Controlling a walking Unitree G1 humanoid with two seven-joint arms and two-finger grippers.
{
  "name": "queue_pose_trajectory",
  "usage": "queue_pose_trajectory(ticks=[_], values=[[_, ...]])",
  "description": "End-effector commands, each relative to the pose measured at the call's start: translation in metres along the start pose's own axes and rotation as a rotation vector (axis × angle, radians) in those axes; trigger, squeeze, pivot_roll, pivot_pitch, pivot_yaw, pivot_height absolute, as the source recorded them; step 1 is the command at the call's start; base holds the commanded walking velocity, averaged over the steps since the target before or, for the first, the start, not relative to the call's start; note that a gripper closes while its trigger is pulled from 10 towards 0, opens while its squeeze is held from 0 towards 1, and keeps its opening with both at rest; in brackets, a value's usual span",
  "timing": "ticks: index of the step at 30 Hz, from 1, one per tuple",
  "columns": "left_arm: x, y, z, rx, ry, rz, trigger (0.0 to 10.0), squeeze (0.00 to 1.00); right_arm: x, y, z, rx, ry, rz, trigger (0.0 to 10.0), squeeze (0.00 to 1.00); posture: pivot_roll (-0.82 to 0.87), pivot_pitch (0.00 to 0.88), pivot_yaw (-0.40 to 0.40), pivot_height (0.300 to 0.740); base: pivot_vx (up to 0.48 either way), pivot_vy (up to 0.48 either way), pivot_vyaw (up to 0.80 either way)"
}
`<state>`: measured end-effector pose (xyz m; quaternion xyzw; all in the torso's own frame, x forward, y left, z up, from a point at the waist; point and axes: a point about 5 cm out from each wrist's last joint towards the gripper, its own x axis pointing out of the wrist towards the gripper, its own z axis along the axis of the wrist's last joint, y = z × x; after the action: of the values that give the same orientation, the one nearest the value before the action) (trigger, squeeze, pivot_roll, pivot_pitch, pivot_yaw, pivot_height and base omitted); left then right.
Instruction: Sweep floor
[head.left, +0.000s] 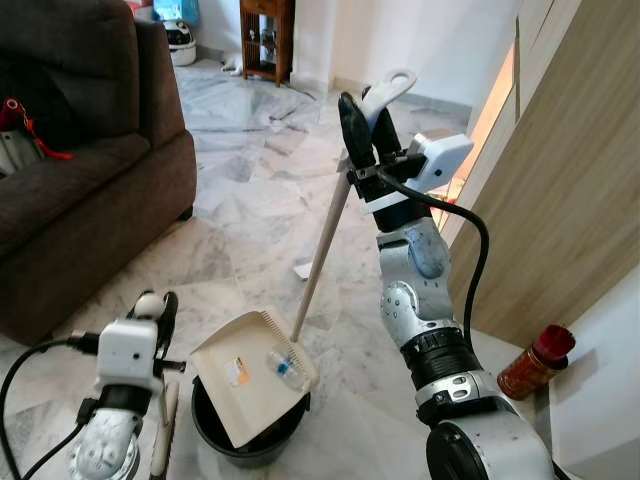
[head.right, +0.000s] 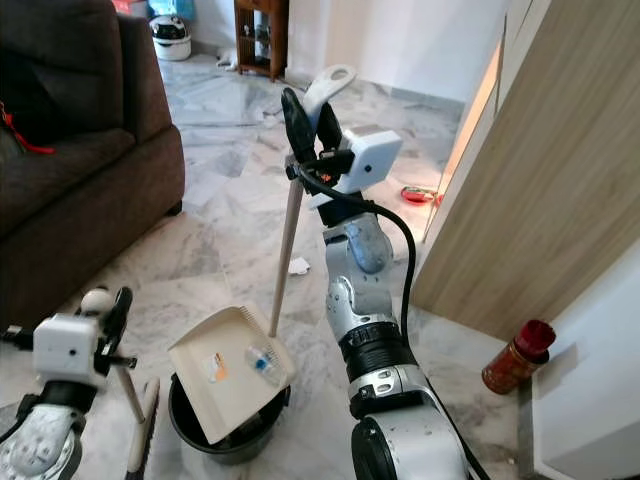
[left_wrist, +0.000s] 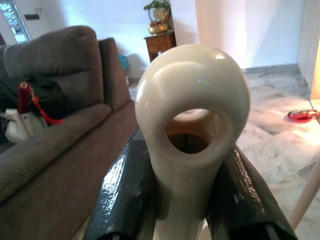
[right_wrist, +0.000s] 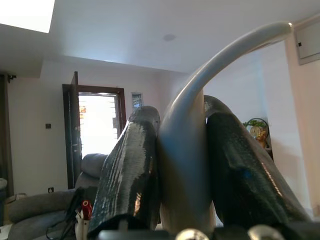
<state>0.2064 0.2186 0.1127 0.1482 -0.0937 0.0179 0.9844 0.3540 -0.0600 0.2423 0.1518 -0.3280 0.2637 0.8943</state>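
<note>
We see right gripper (head.left: 362, 135) clenched on dustpan handle (head.left: 325, 240) | dustpan (head.left: 250, 375) tilted on bin (head.left: 240, 440) rim, 6 o'clock | left gripper (head.left: 155, 310) grasping broom handle (left_wrist: 192, 115) | open marble floor (head.left: 250, 170) toward 12 | sofa (head.left: 90, 150) at 10

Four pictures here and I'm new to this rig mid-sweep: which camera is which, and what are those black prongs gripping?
The top two come from the head, looking down at the marble floor. The other two sit on the wrists. The prongs are two-finger grippers. The right gripper, raised high, is clamped on the dustpan handle; the dustpan tilts over a dark bin, with a small bottle and a scrap in it. The left gripper, low, is clamped on the broom handle. A sofa stands left, a red can right.
</note>
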Motion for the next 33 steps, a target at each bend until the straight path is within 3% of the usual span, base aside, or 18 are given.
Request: queue_pose_trajectory(ticks=[1,7,14,21,33], values=[[-0.005,0.007,0.006,0.017,-0.012,0.022,10.0,0.0,0.009,0.009,0.015,0.014,-0.107,0.011,10.0,0.0,0.17,0.0,-0.081,0.74,0.0,0.0,0.0],[-0.014,0.017,0.002,0.043,0.027,0.041,10.0,0.0,0.013,0.023,0.018,0.059,-0.145,0.053,10.0,0.0,0.18,0.0,-0.086,0.74,0.0,0.0,0.0],[-0.015,0.018,0.001,0.051,0.039,0.043,10.0,0.0,0.016,0.041,0.019,0.069,-0.168,0.107,10.0,0.0,0.18,0.0,-0.091,0.74,0.0,0.0,0.0],[-0.015,0.019,0.002,0.053,0.041,0.045,10.0,0.0,0.015,0.046,0.021,0.09,-0.19,0.125,10.0,0.0,0.18,0.0,-0.091,0.74,0.0,0.0,0.0],[-0.012,0.018,0.003,0.052,0.036,0.039,10.0,0.0,0.006,0.075,0.023,0.078,-0.224,0.255,10.0,0.0,0.18,0.0,-0.093,0.74,0.0,0.0,0.0]])
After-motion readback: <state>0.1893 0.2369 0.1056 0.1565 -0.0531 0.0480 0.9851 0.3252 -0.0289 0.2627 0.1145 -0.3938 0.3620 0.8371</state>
